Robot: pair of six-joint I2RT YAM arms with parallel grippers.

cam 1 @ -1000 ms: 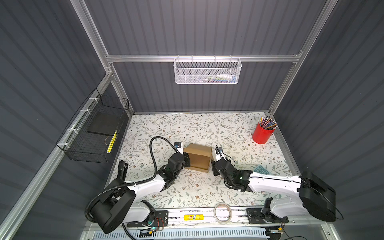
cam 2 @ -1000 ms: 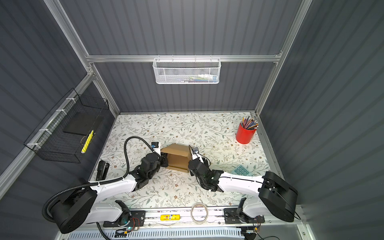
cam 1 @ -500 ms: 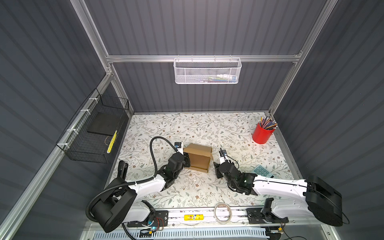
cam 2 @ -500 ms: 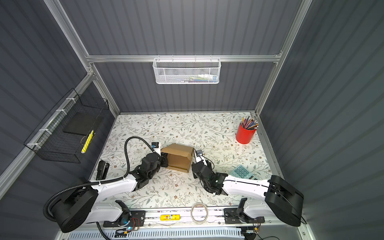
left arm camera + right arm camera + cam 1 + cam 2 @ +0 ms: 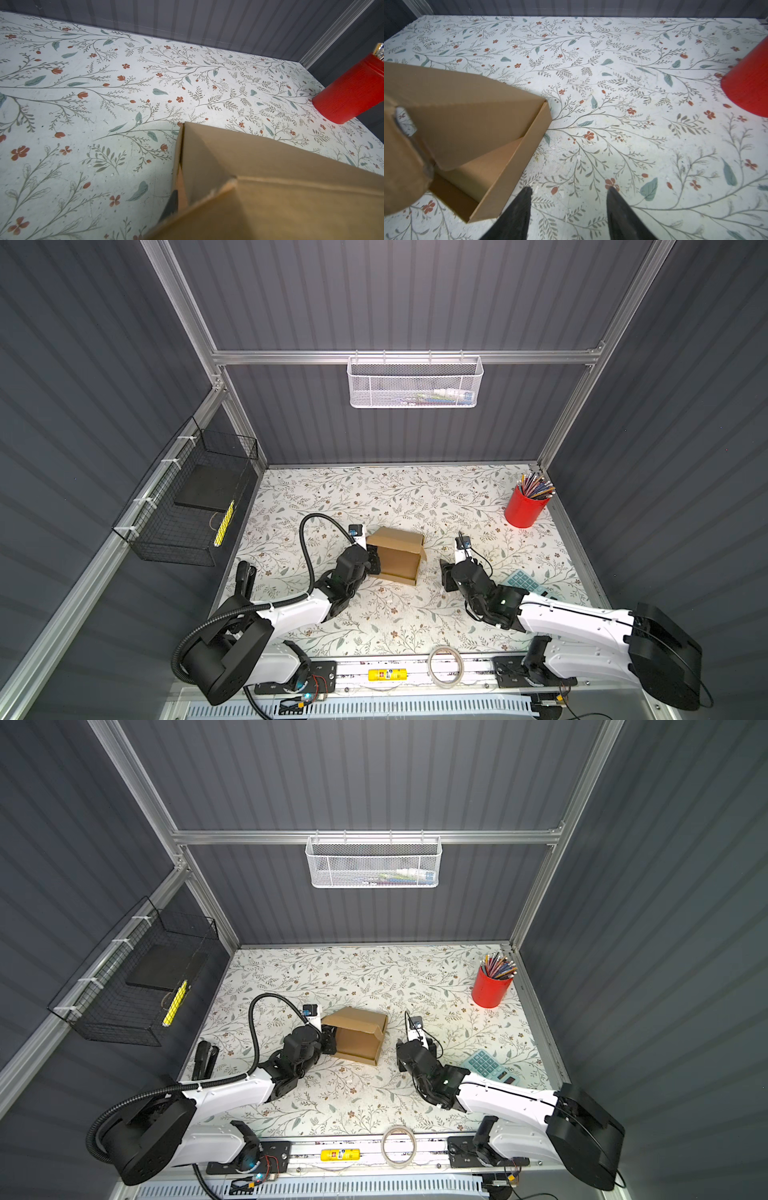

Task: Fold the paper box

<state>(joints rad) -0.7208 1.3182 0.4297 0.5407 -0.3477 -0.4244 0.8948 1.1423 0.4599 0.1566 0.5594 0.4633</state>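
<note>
We think our left gripper leans on the paper box so it cannot slide. We cannot tell if it pinches the wall. The box sits in the middle of the table, at its 3 o'clock. Our right gripper is spread wide and holds nothing, with the box near at its 10 o'clock.

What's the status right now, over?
Left gripper at the box, grip unclear. Right gripper open, off the box. Lid raised, not shut. Nothing blocking.
</note>
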